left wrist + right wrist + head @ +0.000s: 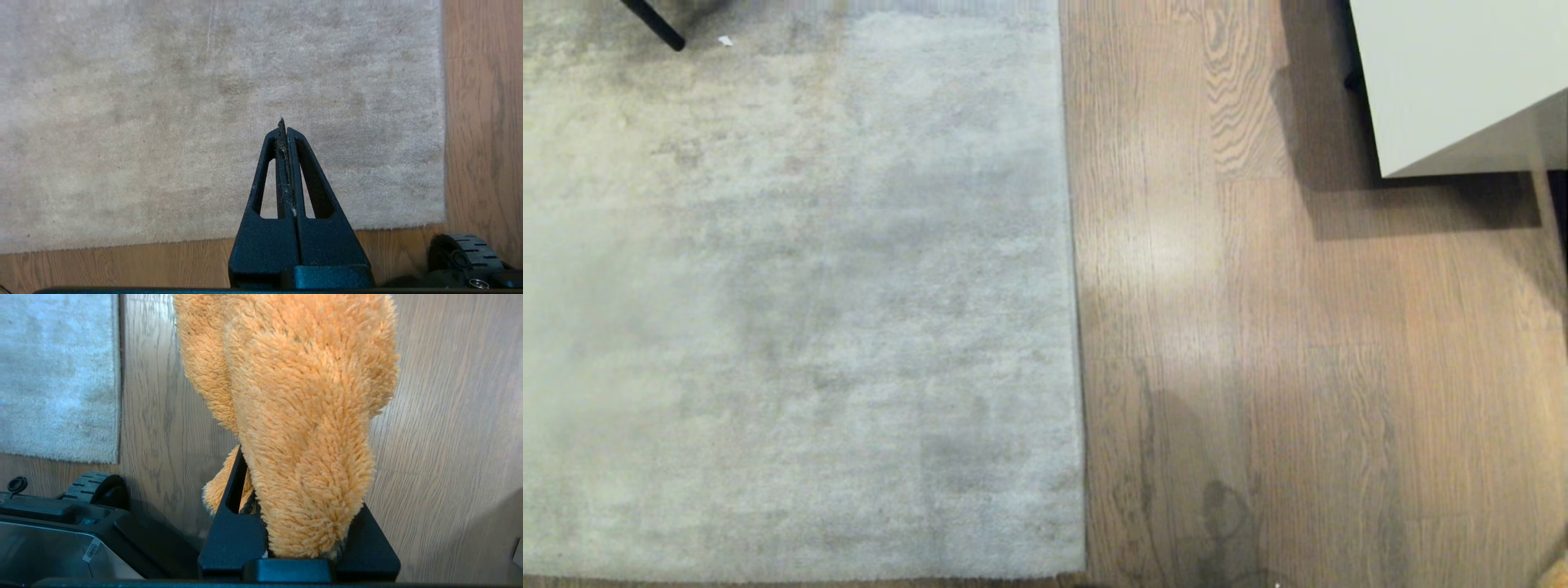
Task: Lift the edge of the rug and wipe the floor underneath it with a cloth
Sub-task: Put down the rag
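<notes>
The pale grey-beige rug (792, 294) lies flat on the left, and its rug edge (1076, 327) runs straight down the middle of the head view. Brown wood floor (1307, 384) fills the right. Neither arm shows in the head view. My left gripper (284, 128) is shut and empty, hanging above the rug near its corner (443, 222). My right gripper (286, 457) is shut on the fluffy mustard-tan cloth (302, 396), which bulges out past the fingers and hides their tips. It hangs over bare floor (449, 416), to the side of the rug edge (119, 375).
A white cabinet (1454, 82) stands on the floor at the far right, casting a shadow. A black furniture leg (654, 24) rests on the rug's far left. My base and a wheel (96, 488) sit close to the rug's near corner.
</notes>
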Controlling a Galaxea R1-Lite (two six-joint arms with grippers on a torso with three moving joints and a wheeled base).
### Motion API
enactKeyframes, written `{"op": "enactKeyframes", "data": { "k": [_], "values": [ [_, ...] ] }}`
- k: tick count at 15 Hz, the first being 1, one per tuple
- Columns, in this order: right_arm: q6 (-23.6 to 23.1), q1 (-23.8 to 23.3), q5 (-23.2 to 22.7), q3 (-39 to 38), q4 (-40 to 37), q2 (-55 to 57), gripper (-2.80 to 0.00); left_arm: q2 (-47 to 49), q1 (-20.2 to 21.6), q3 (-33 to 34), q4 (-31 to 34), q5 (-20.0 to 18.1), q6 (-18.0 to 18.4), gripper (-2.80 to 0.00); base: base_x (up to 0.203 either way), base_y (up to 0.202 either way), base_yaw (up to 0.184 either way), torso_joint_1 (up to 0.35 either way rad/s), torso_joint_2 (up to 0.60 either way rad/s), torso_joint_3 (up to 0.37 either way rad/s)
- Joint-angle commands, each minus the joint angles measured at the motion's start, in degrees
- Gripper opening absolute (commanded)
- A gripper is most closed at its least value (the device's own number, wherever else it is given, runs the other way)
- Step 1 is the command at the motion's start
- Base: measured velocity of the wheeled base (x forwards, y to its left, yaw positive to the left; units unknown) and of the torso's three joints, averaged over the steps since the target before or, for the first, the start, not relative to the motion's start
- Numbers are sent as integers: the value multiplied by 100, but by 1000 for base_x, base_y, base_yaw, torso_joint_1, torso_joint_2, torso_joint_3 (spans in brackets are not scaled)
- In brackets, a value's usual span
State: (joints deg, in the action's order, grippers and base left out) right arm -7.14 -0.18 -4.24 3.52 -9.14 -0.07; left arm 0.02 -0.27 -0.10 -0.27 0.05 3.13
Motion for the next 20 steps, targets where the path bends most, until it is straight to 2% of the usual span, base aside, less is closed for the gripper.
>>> {"op": "enactKeyframes", "data": {
  "k": [1,20],
  "values": [
    [-7,1,-2,-1,0,7,-280,-2,0,1,-8,4,3,-280,0,0,0,-2,2,203],
    [-7,1,-6,-1,0,7,-280,-2,0,1,-8,4,3,-280,0,0,0,1,2,204]
  ]
}}
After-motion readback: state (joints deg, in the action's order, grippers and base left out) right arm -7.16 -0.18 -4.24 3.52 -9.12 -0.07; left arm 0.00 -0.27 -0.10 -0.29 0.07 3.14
